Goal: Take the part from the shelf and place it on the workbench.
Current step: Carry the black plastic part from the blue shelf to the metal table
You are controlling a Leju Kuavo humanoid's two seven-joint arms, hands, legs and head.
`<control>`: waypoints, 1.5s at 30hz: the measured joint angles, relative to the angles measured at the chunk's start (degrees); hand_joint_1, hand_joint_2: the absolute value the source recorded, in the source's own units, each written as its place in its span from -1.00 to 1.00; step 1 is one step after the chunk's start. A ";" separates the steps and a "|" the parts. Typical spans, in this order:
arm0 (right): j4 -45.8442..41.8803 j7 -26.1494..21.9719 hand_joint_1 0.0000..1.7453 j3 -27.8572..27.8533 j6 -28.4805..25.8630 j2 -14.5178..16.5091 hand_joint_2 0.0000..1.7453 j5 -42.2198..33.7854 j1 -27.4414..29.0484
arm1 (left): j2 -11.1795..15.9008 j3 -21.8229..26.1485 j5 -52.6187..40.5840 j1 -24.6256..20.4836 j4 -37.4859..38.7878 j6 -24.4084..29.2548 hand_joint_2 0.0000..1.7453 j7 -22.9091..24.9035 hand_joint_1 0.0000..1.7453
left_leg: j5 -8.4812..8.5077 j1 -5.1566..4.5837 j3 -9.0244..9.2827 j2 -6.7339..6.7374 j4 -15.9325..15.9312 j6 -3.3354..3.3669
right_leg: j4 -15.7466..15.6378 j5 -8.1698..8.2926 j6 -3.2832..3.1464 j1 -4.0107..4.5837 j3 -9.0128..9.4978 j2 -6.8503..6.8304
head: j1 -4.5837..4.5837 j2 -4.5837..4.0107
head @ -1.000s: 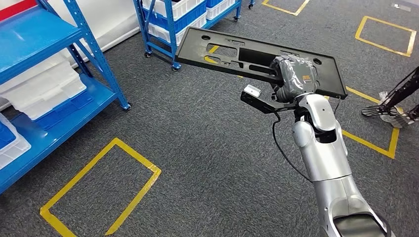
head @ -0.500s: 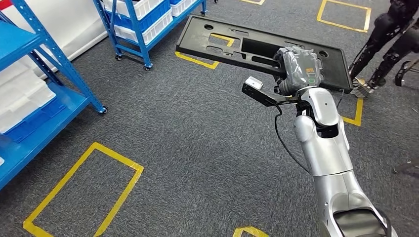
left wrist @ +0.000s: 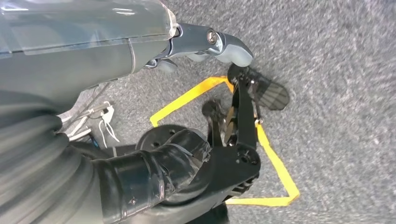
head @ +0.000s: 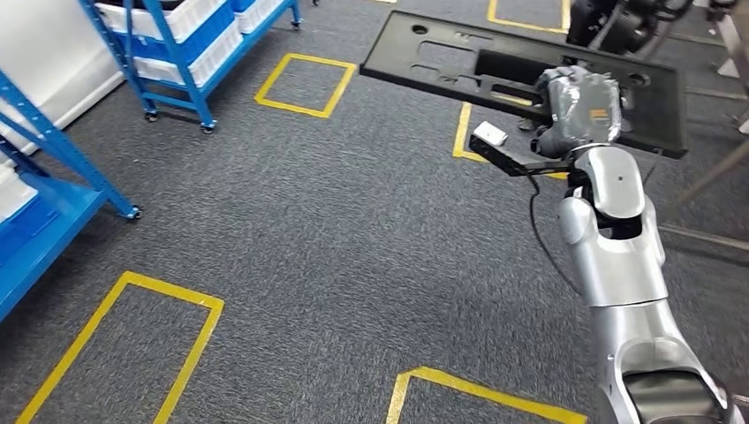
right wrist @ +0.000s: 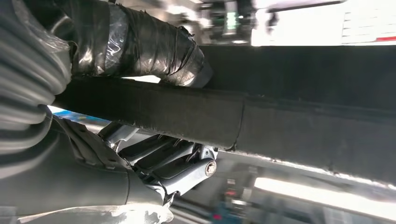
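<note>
A long flat black part (head: 442, 57) with several cut-outs is held out level in front of me. My right hand (head: 578, 110), wrapped in grey and dark tape, grips it near its right end, high above the carpet. In the right wrist view the part's dark edge (right wrist: 280, 116) runs across the picture, with the taped thumb (right wrist: 140, 42) on one side of it and the fingers on the other. My left hand (left wrist: 93, 70) hangs over the floor with its thumb (left wrist: 224, 44) spread away from the grey fingers, and it holds nothing.
A blue shelf (head: 44, 203) stands at the left edge. A blue wheeled rack (head: 177, 44) with white bins is at the back left. Yellow tape rectangles (head: 305, 84) mark the grey carpet. Dark legs (head: 609, 22) stand beyond the part, and a grey strut (head: 715, 168) is at the right.
The whole view has swung: shelves and floor marks slid left, so the camera turned right. My right hand still holds the part, now further right in the picture.
</note>
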 joint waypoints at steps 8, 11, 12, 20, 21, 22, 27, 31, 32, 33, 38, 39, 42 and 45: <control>-0.48 1.74 1.00 -2.49 -0.49 -0.68 1.00 2.26 -1.13 | -0.04 -0.43 1.28 1.15 -1.06 0.46 1.00 1.97 -1.00 | -5.49 0.56 -3.38 -2.34 8.29 -2.09 | -6.64 -2.46 -4.44 1.44 2.61 1.68 | -0.13 0.00; -0.72 2.64 1.00 -2.49 -0.53 -0.55 1.00 2.84 -1.22 | -0.08 -0.60 1.30 1.64 -1.39 1.23 1.00 1.79 -1.00 | -9.81 0.22 -6.67 -4.51 17.32 -1.15 | -6.62 -1.72 -5.47 2.45 1.66 3.67 | -0.12 0.00; -0.78 2.92 1.00 -2.50 -0.53 -0.52 1.00 2.96 -1.21 | -0.08 -0.82 1.41 1.85 -1.63 1.61 1.00 1.66 -1.00 | -9.08 -0.10 -6.31 -4.69 17.22 -0.56 | -6.60 -1.52 -5.67 2.79 1.47 4.41 | -0.11 0.00; -2.06 3.44 1.00 -3.54 -0.57 -0.64 1.00 3.14 -0.75 | 0.16 -3.37 4.68 3.77 -4.18 4.16 1.00 1.52 -1.00 | -0.89 -2.30 3.10 -8.05 -0.77 3.45 | -7.81 0.34 -4.64 2.05 0.94 8.82 | -0.12 0.00; -2.19 3.43 1.00 -3.89 -0.58 -0.76 1.00 3.14 -0.66 | 0.15 -3.98 5.35 3.95 -4.35 4.40 1.00 1.83 -1.00 | -0.21 -2.13 3.72 -7.37 -2.38 3.42 | -7.73 0.14 -4.43 2.17 0.73 8.05 | -0.09 0.00; -2.32 3.44 1.00 -4.16 -0.59 -0.87 1.00 3.16 -0.74 | 0.14 -4.60 6.03 4.20 -4.50 4.64 1.00 2.20 -1.00 | 0.42 -1.89 4.33 -6.59 -3.92 3.29 | -6.72 -0.70 -4.17 2.31 0.14 6.78 | -0.07 0.00; -2.48 3.52 1.00 -4.39 -0.59 -1.03 1.00 3.73 -0.95 | 0.01 -6.82 7.99 5.21 -4.72 5.48 1.00 3.44 -1.00 | 0.16 -0.56 4.78 -2.79 -4.52 1.67 | 4.74 -5.31 -1.27 0.46 -5.31 2.64 | -0.04 0.00; -2.50 3.58 1.00 -4.41 -0.59 -1.02 1.00 4.00 -1.09 | 0.19 -7.76 9.15 5.51 -5.06 6.48 1.00 4.17 -1.00 | -2.52 0.65 3.86 -0.54 -0.64 -1.19 | -4.66 -0.72 1.30 -1.20 -0.27 -0.14 | -0.03 0.00; -2.53 3.60 1.00 -4.43 -0.59 -0.99 1.00 4.04 -1.09 | 0.27 -7.96 9.52 5.67 -5.28 6.97 1.00 4.57 -1.00 | -3.24 0.63 3.59 -0.19 0.39 -1.80 | -5.37 -0.79 0.97 -1.15 0.07 -0.54 | -0.05 0.00; -2.53 3.63 1.00 -4.46 -0.59 -0.96 1.00 4.08 -1.06 | 0.35 -8.21 9.96 5.81 -5.50 7.48 1.00 5.06 -1.00 | -3.66 0.52 3.47 0.17 0.97 -2.22 | -4.80 -1.26 0.24 -0.85 -0.26 -0.44 | -0.07 0.00; -2.51 4.01 1.00 -4.52 -0.79 -0.79 1.00 5.07 -1.40 | 0.12 -9.92 11.55 6.38 -5.84 8.54 1.00 6.90 -1.00 | -7.85 1.28 1.43 -2.22 6.60 -2.68 | -4.55 -1.16 -2.41 -0.02 -0.85 1.92 | -0.10 0.00; -2.50 4.28 1.00 -4.52 -0.97 -0.74 1.00 5.44 -1.47 | 0.08 -10.12 11.66 6.49 -5.91 8.62 1.00 6.97 -1.00 | -9.91 1.21 -0.29 -3.47 10.41 -2.34 | -4.60 -1.09 -2.67 0.30 -0.88 2.36 | -0.09 0.00; -2.48 5.15 1.00 -4.55 -1.87 -1.09 1.00 6.23 -1.26 | 0.06 -11.10 11.77 7.15 -6.09 9.27 1.00 7.00 -1.00 | -12.13 0.28 -4.88 -4.59 18.89 -0.88 | -4.67 -0.96 -3.25 1.30 -0.95 4.16 | -0.09 0.00; -2.51 5.17 1.00 -5.09 -2.82 -2.50 1.00 5.99 -0.96 | 0.06 -12.75 12.41 8.09 -6.64 10.45 1.00 6.99 -1.00 | -6.05 -1.37 -2.25 -6.45 11.02 1.32 | -4.72 -0.80 -3.56 1.61 -0.92 6.10 | -0.09 0.00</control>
